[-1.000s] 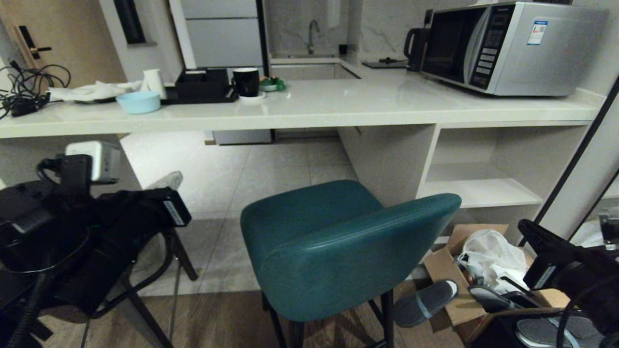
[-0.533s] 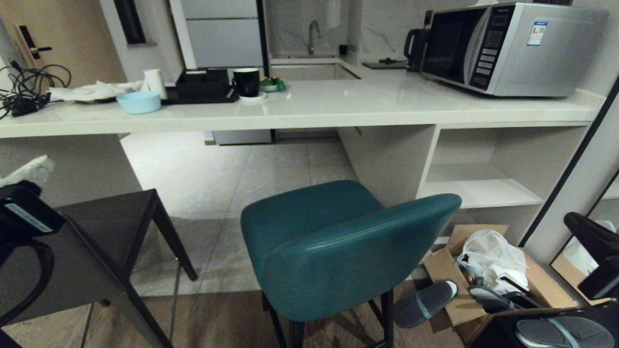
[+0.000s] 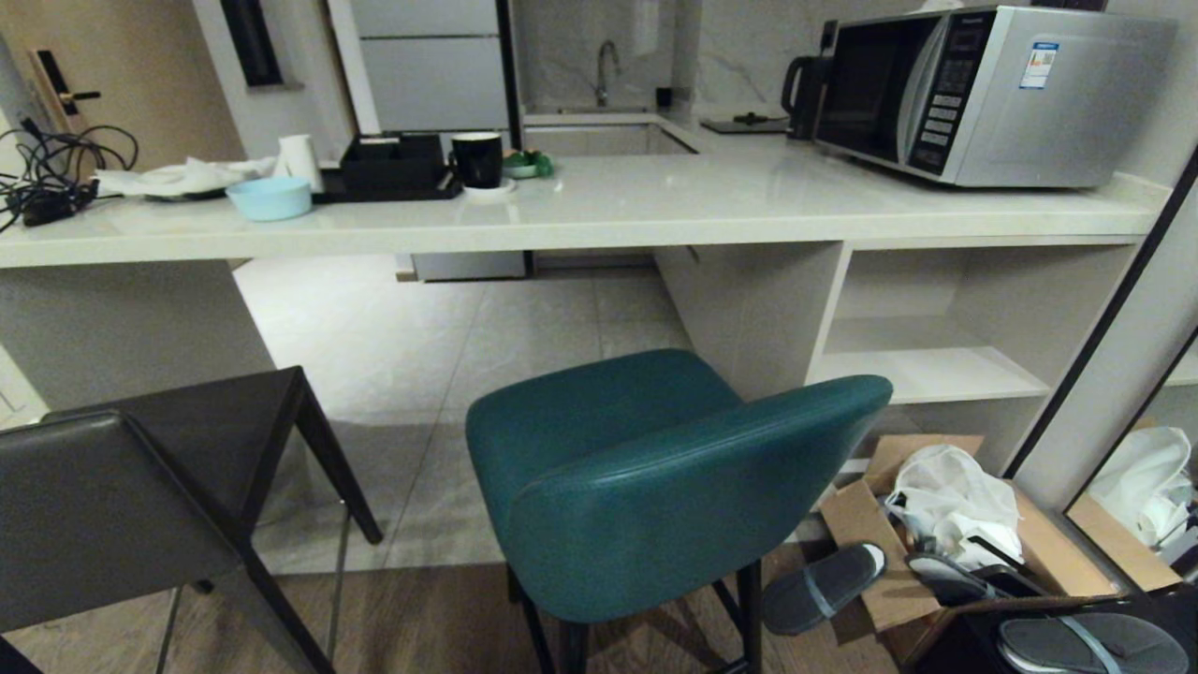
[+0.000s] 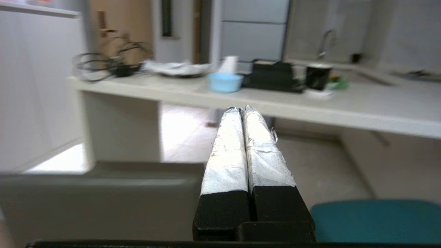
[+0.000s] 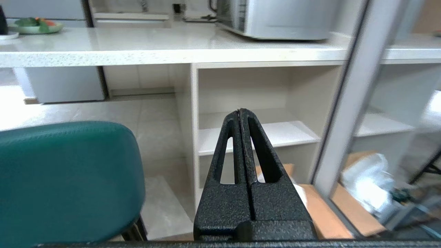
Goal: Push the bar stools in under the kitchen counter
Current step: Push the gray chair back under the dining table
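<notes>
Silver microwave (image 3: 992,89) beside a black kettle (image 3: 803,86); black mug (image 3: 476,157), light-blue bowl (image 3: 269,197), black tray (image 3: 391,167) and tangled cables (image 3: 51,178) farther left. Below right, a cardboard box (image 3: 922,571) holds a white bag (image 3: 955,501); grey slipper (image 3: 824,587) alongside.

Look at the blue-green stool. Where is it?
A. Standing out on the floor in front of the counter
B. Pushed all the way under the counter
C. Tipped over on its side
A: the teal stool stands upright on the floor, its seat wholly short of the white counter edge.
</notes>
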Available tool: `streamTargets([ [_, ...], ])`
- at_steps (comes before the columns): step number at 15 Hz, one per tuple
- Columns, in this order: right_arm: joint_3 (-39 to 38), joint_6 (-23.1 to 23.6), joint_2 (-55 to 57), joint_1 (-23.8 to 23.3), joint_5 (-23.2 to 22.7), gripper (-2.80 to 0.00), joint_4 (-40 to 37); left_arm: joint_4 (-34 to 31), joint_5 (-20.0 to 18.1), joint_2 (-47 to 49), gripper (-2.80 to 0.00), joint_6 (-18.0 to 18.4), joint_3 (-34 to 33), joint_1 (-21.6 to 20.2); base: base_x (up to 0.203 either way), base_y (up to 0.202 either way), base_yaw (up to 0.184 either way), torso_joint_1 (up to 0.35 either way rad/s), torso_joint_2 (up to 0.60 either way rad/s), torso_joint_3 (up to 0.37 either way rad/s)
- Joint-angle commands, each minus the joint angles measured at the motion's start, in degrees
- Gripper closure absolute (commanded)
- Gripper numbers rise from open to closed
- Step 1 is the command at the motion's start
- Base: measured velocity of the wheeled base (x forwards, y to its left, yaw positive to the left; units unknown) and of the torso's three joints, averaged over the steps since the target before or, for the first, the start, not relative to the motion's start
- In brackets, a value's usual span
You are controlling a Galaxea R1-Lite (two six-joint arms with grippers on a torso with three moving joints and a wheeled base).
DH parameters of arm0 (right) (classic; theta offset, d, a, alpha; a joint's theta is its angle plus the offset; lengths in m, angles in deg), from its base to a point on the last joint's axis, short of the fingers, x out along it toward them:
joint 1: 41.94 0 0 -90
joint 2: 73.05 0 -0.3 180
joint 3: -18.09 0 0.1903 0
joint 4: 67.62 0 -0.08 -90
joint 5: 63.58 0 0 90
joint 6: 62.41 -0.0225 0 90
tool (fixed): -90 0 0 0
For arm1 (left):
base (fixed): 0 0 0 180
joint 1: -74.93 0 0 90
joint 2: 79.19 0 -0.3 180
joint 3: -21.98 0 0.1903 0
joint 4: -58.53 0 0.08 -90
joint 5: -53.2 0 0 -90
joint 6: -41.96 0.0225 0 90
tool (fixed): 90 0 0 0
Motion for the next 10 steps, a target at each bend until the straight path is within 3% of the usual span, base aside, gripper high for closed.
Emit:
streamTargets([
  [1, 4.41, -0.13, -13.47, -2.28, -1.35, 0.00, -16.45, -9.81, -3.08, -12.04, 0.00, 0.35, 0.99, -3.23, 0.000, 0.000, 0.000, 0.000, 0.00, 0.000],
  [5, 1.04, -0.22, -26.47, -5.04, -5.16, 0.00, -28.13, -24.97, -14.61, -30.22, 0.00, 1.18, -6.55, -2.79, 0.000, 0.000, 0.000, 0.000, 0.00, 0.000],
  [7, -6.05, -0.13, -26.78, -5.36, -8.37, 0.00, -28.85, -29.56, -16.83, -33.50, 0.00, 1.85, -13.51, -2.36, 0.000, 0.000, 0.000, 0.000, 0.00, 0.000],
  [8, -8.50, 0.14, -26.67, -5.43, -11.17, 0.00, -28.70, -30.36, -17.78, -33.27, 0.00, 2.82, -17.11, -2.27, 0.000, 0.000, 0.000, 0.000, 0.00, 0.000],
  [10, -15.37, 0.26, -26.61, -5.47, -12.53, 0.00, -26.02, -30.44, -18.70, -33.06, 0.00, 4.97, -23.46, -2.14, 0.000, 0.000, 0.000, 0.000, 0.00, 0.000],
])
